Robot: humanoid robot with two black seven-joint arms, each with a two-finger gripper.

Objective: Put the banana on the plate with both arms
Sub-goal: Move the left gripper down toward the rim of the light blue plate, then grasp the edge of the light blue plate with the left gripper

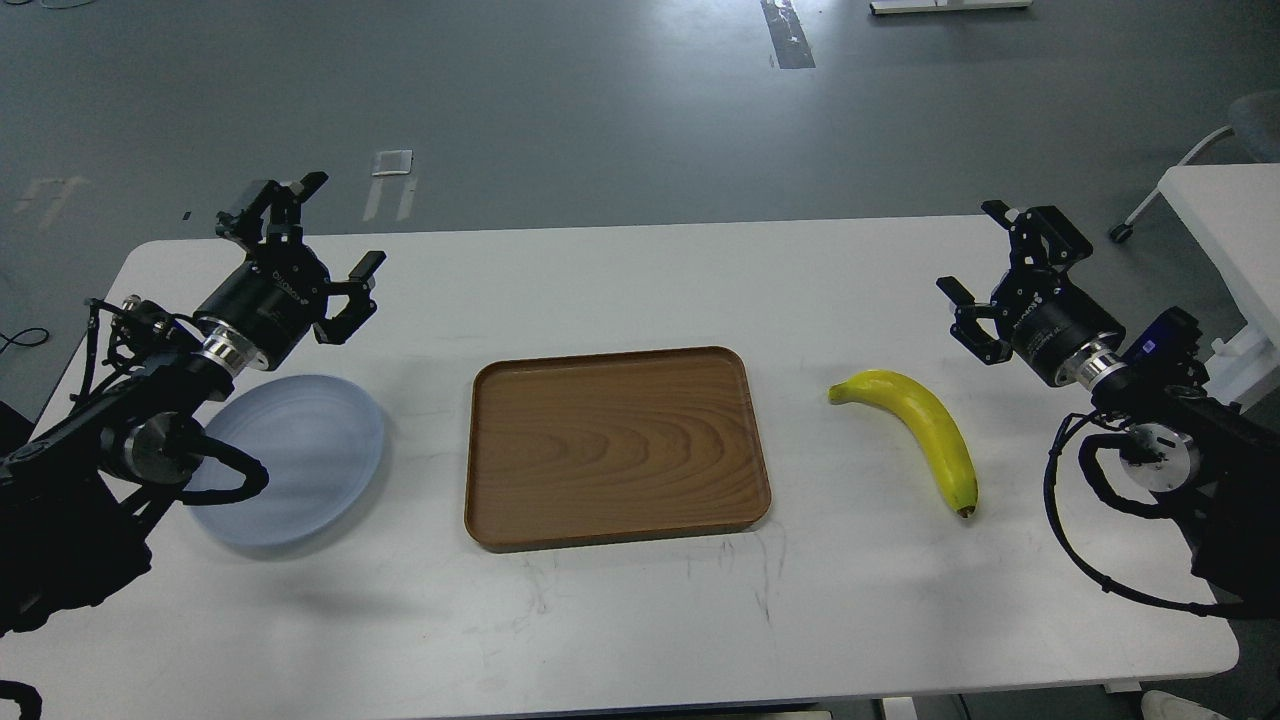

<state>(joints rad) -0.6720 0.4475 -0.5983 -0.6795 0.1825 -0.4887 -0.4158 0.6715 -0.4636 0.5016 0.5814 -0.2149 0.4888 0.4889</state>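
Note:
A bright yellow banana [925,432] with a dark tip lies on the white table, right of the tray. The pale blue-grey plate [300,455] rests on the table at the left, partly hidden behind my left arm. My left gripper [335,230] hovers open above the table, just beyond the plate's far edge, holding nothing. My right gripper [975,255] is open too, up and to the right of the banana, apart from it and empty.
A rectangular brown wood-grain tray [615,445] sits in the table's middle, between plate and banana. A white table [1225,215] and a chair stand off to the far right. Grey floor lies beyond the table's far edge.

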